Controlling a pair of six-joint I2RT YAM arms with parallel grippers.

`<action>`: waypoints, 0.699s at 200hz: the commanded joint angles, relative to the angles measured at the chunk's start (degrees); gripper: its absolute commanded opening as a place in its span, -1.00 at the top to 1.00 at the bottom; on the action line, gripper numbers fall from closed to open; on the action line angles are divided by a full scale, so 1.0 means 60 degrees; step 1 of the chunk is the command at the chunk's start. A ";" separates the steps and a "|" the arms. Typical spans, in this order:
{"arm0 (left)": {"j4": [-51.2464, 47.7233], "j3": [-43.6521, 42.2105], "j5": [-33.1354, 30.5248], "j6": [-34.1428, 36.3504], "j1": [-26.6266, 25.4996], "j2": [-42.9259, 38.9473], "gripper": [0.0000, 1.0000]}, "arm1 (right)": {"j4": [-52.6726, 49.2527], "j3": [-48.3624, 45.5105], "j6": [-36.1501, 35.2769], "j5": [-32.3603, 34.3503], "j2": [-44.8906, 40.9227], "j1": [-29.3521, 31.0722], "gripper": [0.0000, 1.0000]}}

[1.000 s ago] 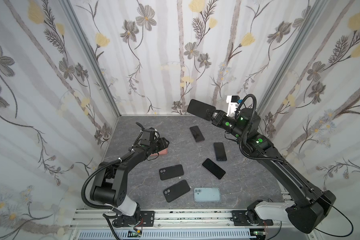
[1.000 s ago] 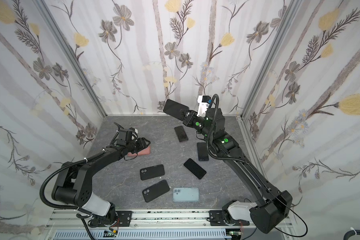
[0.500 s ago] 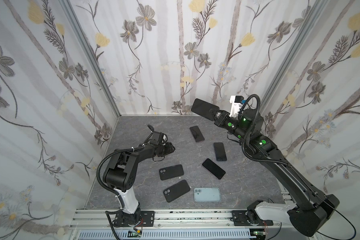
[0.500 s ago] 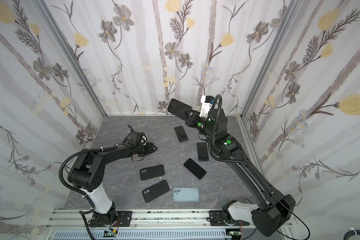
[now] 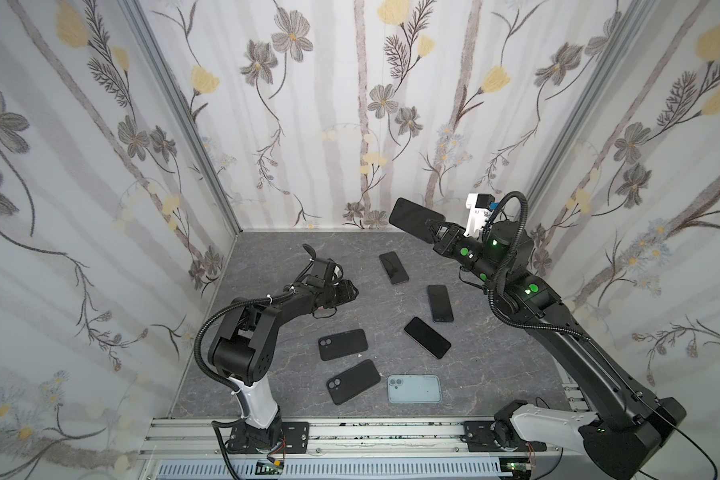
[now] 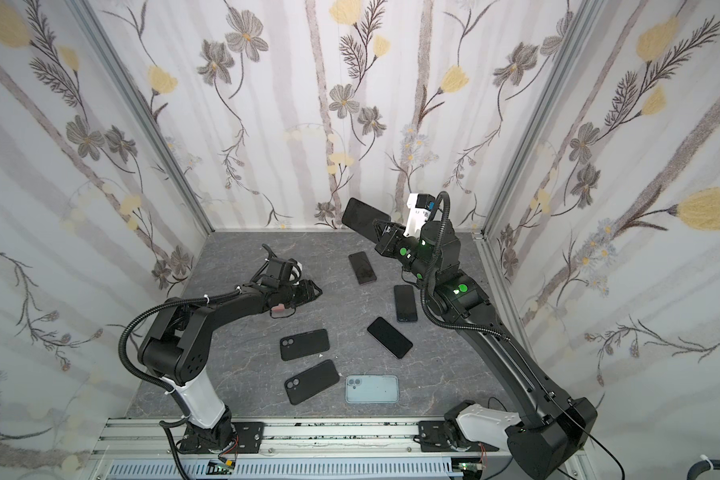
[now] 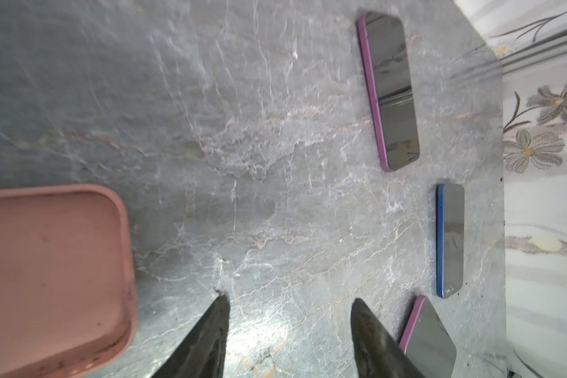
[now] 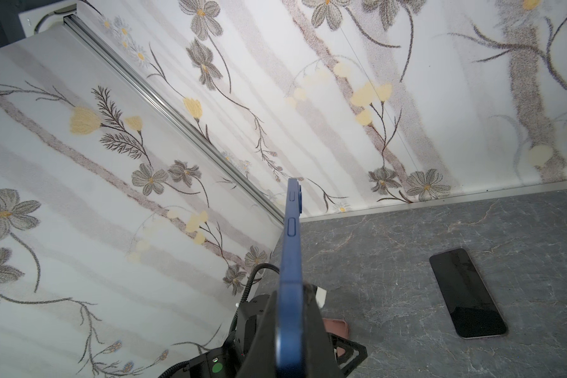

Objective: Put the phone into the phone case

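Phone (image 5: 414,217) aloft | grey marble tabletop (image 5: 499,374) | floral-papered walls (image 5: 341,104)

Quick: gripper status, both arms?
Left gripper: open, empty, beside the pink case.
Right gripper: shut on the blue phone, held in the air.

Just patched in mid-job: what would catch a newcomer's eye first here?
The right pincer holds a blue-edged black-screened phone high by the flowered back wall. The left pincer hangs open and empty, low over the grey marbled tabletop, beside a pink rubbery phone case.
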 commanded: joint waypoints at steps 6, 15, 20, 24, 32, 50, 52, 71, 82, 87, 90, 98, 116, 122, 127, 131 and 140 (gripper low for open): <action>-0.0166 0.0078 -0.0928 0.0289 0.0324 -0.0094 -0.17 | 0.0446 -0.0029 -0.0032 0.0159 -0.0119 -0.0018 1.00; -0.0199 0.0029 -0.0955 0.0322 0.0452 -0.0068 -0.17 | 0.0445 -0.0048 -0.0034 0.0168 -0.0134 -0.0005 1.00; -0.0213 -0.0006 -0.0968 0.0369 0.0518 -0.0041 -0.17 | 0.0428 -0.0063 -0.0035 0.0176 -0.0148 -0.0006 1.00; -0.0239 -0.0025 -0.0988 0.0384 0.0547 -0.0006 -0.17 | 0.0427 -0.0074 -0.0035 0.0176 -0.0149 -0.0007 1.00; -0.0314 -0.0055 -0.1042 0.0484 0.0597 0.0047 -0.17 | 0.0427 -0.0099 -0.0024 0.0183 -0.0164 -0.0006 1.00; -0.0392 -0.0071 -0.1053 0.0601 0.0597 0.0210 -0.18 | 0.0427 -0.0132 -0.0021 0.0206 -0.0179 -0.0016 1.00; -0.0394 -0.0082 -0.1030 0.0609 0.0609 0.0224 -0.18 | 0.0416 -0.0132 -0.0021 0.0213 -0.0190 -0.0007 1.00; -0.0302 -0.0085 -0.0643 0.0549 0.0598 0.0481 -0.18 | 0.0412 -0.0126 -0.0004 0.0191 -0.0179 -0.0017 1.00; -0.0281 -0.0050 -0.0372 0.0534 0.0572 0.0637 -0.18 | 0.0398 -0.0145 0.0002 0.0191 -0.0171 -0.0019 1.00; -0.0306 -0.0016 -0.0276 0.0537 0.0555 0.0703 -0.17 | 0.0398 -0.0152 0.0010 0.0191 -0.0191 -0.0016 1.00; -0.0334 0.0006 -0.0227 0.0534 0.0544 0.0751 -0.17 | 0.0398 -0.0159 0.0008 0.0187 -0.0193 -0.0019 1.00; -0.0388 0.0058 -0.0125 0.0536 0.0504 0.0843 -0.17 | 0.0387 -0.0151 0.0012 0.0184 -0.0202 -0.0006 1.00; -0.0404 0.0147 0.0114 0.0538 0.0351 0.0991 -0.17 | 0.0383 -0.0192 0.0022 0.0191 -0.0222 -0.0008 1.00; -0.0392 0.0172 0.0192 0.0502 0.0302 0.1007 -0.17 | 0.0363 -0.0203 0.0022 0.0206 -0.0223 -0.0030 1.00; -0.0381 0.0203 0.0270 0.0462 0.0246 0.1040 -0.17 | 0.0356 -0.0196 0.0026 0.0206 -0.0223 -0.0005 1.00; -0.0363 0.0215 0.0336 0.0433 0.0201 0.1057 -0.17 | 0.0354 -0.0221 0.0025 0.0208 -0.0223 -0.0016 1.00; -0.0274 0.0237 0.0506 0.0294 0.0098 0.1089 -0.17 | 0.0344 -0.0211 0.0037 0.0206 -0.0223 -0.0027 1.00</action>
